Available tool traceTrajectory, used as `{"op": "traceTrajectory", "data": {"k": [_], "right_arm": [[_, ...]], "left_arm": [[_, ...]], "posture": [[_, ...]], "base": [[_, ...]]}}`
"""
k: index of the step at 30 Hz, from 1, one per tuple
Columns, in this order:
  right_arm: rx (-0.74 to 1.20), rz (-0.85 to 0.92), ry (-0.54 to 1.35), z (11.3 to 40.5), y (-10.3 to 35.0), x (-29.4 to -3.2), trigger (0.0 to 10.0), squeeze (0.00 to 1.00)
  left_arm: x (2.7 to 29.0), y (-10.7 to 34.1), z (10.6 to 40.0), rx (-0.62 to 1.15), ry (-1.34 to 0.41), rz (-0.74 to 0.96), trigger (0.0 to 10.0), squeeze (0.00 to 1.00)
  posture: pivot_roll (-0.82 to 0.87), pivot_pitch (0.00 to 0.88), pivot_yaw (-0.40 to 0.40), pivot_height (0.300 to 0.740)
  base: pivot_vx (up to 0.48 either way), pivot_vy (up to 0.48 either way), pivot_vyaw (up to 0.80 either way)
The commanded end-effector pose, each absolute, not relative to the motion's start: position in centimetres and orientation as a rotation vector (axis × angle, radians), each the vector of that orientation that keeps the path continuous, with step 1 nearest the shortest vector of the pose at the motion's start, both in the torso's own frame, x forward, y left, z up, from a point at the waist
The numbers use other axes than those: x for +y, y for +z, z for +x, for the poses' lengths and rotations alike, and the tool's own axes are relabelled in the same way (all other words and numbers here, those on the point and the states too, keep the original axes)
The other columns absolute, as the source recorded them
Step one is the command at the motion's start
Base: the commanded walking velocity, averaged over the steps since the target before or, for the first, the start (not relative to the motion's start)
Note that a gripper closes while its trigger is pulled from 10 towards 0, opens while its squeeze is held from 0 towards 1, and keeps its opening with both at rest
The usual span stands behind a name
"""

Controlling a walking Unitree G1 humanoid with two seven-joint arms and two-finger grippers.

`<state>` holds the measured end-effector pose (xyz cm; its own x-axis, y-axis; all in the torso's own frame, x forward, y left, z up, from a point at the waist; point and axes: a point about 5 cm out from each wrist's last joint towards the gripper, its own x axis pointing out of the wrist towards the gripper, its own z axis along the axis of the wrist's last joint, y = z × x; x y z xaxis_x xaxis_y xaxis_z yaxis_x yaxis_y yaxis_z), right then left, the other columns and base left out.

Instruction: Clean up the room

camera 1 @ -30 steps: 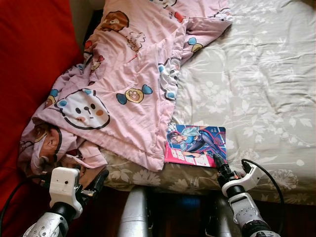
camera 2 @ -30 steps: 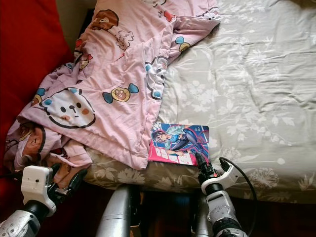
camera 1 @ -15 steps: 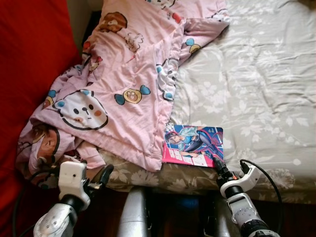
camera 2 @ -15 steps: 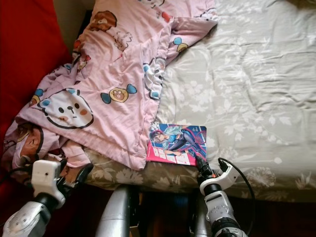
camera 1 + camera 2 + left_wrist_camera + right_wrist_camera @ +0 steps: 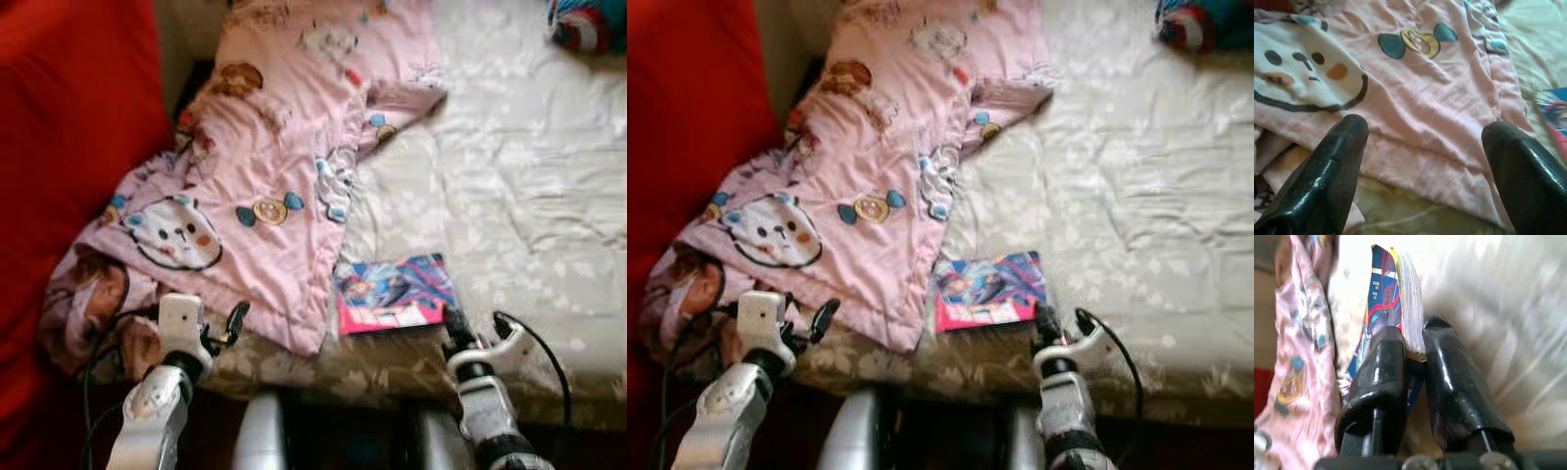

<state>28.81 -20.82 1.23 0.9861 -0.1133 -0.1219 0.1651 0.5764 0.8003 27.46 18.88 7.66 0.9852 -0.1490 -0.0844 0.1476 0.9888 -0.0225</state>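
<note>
Blanket sprawls over the bed's left half, spilling off the near edge. Book lies just right of it near the front edge (its left edge not quite touching the blanket's hem). Far back right, a bundled object on the bed.

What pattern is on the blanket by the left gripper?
The blanket is pink with cartoon animal faces and blue-winged candies; clearest in the left wrist view, beyond the left gripper.
</note>
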Motion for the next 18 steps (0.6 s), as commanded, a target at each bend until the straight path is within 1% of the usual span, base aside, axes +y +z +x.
{"op": "traceTrajectory", "data": {"k": [1, 2, 3, 5, 6, 7, 8, 9, 10, 12, 15, 18], "right_arm": [[0.021, 0.807, -0.229, 28.2, 1.6, -22.0, 0.0, 0.00], [0.021, 0.807, -0.229, 28.2, 1.6, -22.0, 0.0, 0.00], [0.009, 0.705, -0.238, 28.2, 2.2, -22.2, 0.0, 0.00], [-0.007, 0.641, -0.226, 28.2, 2.7, -22.2, 0.0, 0.00], [-0.013, 0.598, -0.211, 28.2, 3.0, -22.2, 2.2, 0.00], [-0.017, 0.571, -0.200, 28.2, 3.2, -22.1, 2.2, 0.00], [-0.025, 0.492, -0.178, 28.3, 3.7, -22.0, 10.0, 0.00], [-0.022, 0.389, -0.151, 28.3, 4.2, -21.9, 10.0, 0.00], [-0.041, 0.235, -0.086, 28.2, 5.1, -21.6, 10.0, 0.00], [-0.045, 0.185, -0.070, 28.1, 5.5, -21.6, 10.0, 0.00], [-0.072, 0.163, -0.064, 27.9, 6.0, -21.6, 10.0, 0.00], [-0.090, 0.136, -0.087, 27.6, 6.4, -21.8, 10.0, 0.00]], "left_arm": [[19.2, 6.9, 27.4, 0.104, -0.125, -0.009, 10.0, 0.00], [19.2, 6.9, 27.4, 0.104, -0.125, -0.009, 10.0, 0.00], [19.2, 6.7, 27.5, 0.103, -0.117, -0.023, 10.0, 0.00], [19.2, 6.6, 27.5, 0.103, -0.111, -0.036, 10.0, 0.00], [19.2, 6.5, 27.5, 0.101, -0.108, -0.039, 10.0, 0.00], [19.3, 6.5, 27.5, 0.100, -0.106, -0.040, 10.0, 0.00], [19.3, 6.4, 27.5, 0.097, -0.102, -0.042, 10.0, 0.00], [19.4, 6.3, 27.5, 0.094, -0.093, -0.049, 10.0, 0.00], [19.4, 6.2, 27.5, 0.092, -0.084, -0.051, 10.0, 0.00], [19.4, 6.1, 27.5, 0.086, -0.083, -0.050, 10.0, 0.00], [19.4, 6.0, 27.6, 0.083, -0.080, -0.051, 10.0, 0.00], [19.5, 5.7, 27.6, 0.083, -0.072, -0.055, 10.0, 0.00]], "posture": [[0.01, 0.042, 0.076, 0.622], [0.01, 0.042, 0.076, 0.622], [0.00, 0.028, 0.072, 0.622], [-0.01, 0.016, 0.068, 0.622], [-0.01, 0.016, 0.068, 0.622], [-0.01, 0.016, 0.068, 0.622], [-0.02, 0.000, 0.061, 0.622], [-0.02, 0.000, 0.058, 0.622], [-0.03, 0.000, 0.052, 0.622], [-0.03, 0.000, 0.049, 0.622], [-0.04, 0.000, 0.045, 0.622], [-0.05, 0.000, 0.040, 0.632]], "base": [[0.000, 0.000, 0.00], [0.000, 0.000, 0.00], [0.000, 0.000, 0.00], [0.000, 0.000, 0.00], [0.000, 0.000, 0.00], [0.000, 0.000, 0.00], [0.000, 0.000, 0.00], [0.000, 0.000, 0.00], [0.000, 0.000, 0.00], [0.000, 0.000, 0.00], [0.000, 0.000, 0.00], [0.000, 0.000, 0.00]]}}
